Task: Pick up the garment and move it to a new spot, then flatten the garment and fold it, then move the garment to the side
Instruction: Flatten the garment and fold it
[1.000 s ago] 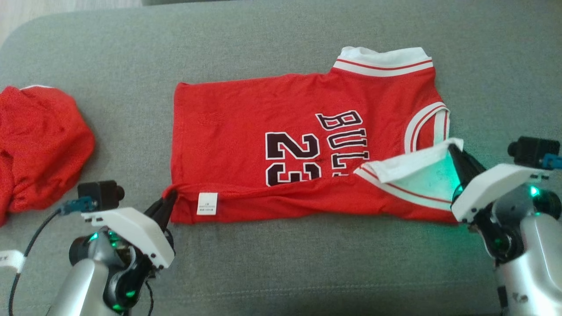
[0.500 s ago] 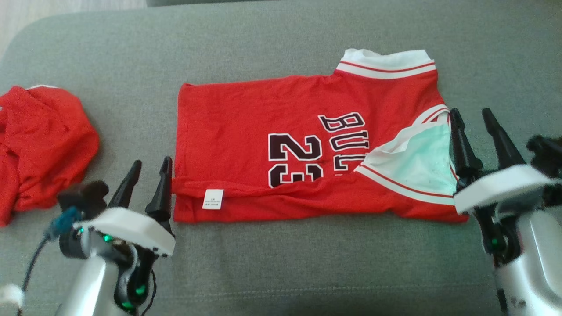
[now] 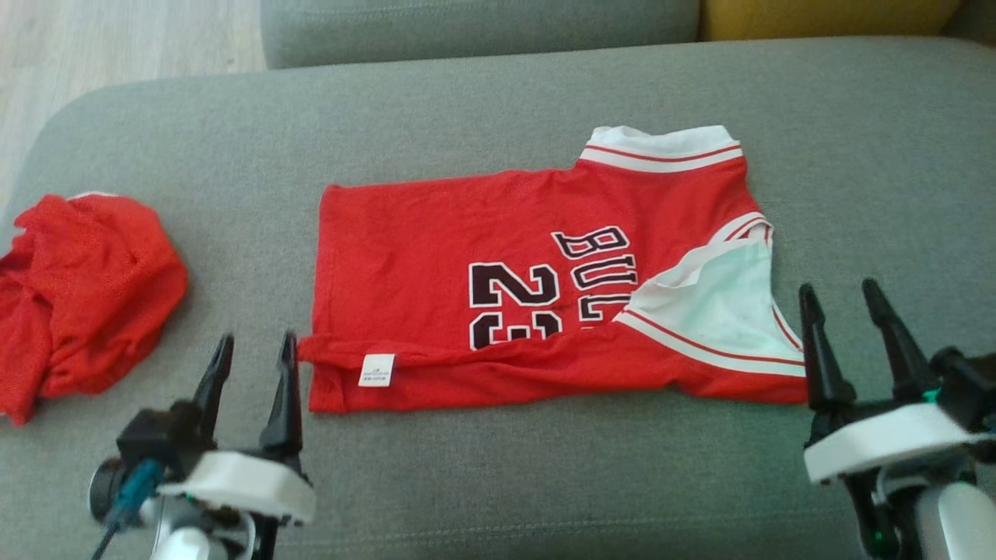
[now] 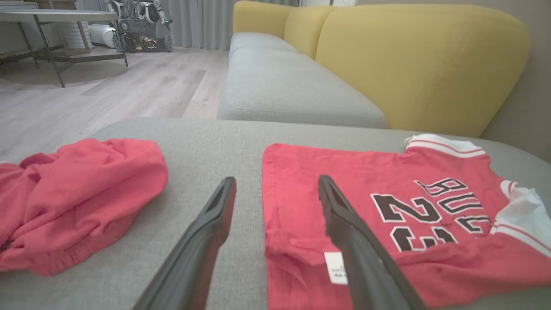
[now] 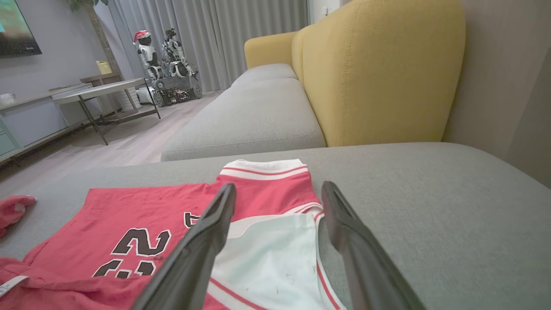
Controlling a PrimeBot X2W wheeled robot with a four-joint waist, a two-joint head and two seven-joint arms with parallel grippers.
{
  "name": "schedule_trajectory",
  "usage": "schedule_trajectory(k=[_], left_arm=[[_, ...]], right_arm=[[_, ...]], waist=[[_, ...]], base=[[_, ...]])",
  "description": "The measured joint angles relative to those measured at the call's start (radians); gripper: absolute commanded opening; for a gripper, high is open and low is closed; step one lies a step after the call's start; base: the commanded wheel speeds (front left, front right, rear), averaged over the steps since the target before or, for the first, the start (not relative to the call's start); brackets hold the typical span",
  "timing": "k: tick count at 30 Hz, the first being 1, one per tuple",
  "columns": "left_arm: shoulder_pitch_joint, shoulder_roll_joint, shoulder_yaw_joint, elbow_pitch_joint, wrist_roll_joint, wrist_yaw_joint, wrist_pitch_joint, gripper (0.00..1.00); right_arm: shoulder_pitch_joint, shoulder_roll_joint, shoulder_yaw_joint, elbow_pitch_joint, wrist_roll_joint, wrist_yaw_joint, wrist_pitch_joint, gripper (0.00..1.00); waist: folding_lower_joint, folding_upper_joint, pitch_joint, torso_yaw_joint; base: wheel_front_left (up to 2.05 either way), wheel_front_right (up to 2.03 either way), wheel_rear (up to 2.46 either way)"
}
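Jersey lying flat on the cushion, near edge folded up.
Left gripper is hovering just beside its hem corner, right gripper beside its armhole, both with fingers spread, holding nothing.

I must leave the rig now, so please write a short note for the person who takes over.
Left gripper: open, empty, by the hem corner of the jersey.
Right gripper: open, empty, by its armhole end.
The jersey lies flat on the grey sofa seat, near long edge folded up over the number.
A crumpled red garment lies apart at the left.
Remaining: finish folding, move the jersey aside.
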Motion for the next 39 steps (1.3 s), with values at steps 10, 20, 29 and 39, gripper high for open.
schedule_trajectory(k=[10,20,29,39], left_arm=[[0.022,0.009,-0.012,-0.016,-0.001,0.011,0.03,1.0],[0.021,0.013,-0.03,-0.019,-0.001,0.01,0.045,1.0],[-0.077,0.012,-0.061,0.038,-0.028,-0.038,0.127,1.0],[-0.117,-0.026,-0.083,0.22,-0.124,-0.081,0.236,1.0]], right_arm=[[0.02,0.016,-0.009,-0.034,-0.006,0.0,0.026,1.0],[0.028,0.019,-0.013,-0.04,0.0,0.0,0.034,1.0],[-0.075,-0.004,0.0,0.052,0.015,0.0,0.061,1.0],[-0.145,-0.054,0.025,0.262,0.042,0.0,0.208,1.0]], waist=[[0.0,0.0,-0.009,-0.005],[0.0,0.0,-0.012,0.002],[0.0,0.0,0.035,0.008],[0.0,0.0,0.116,0.013]], base=[[0.0,0.0,0.0],[0.0,0.0,0.0],[0.0,0.0,0.0],[0.0,0.0,0.0]])
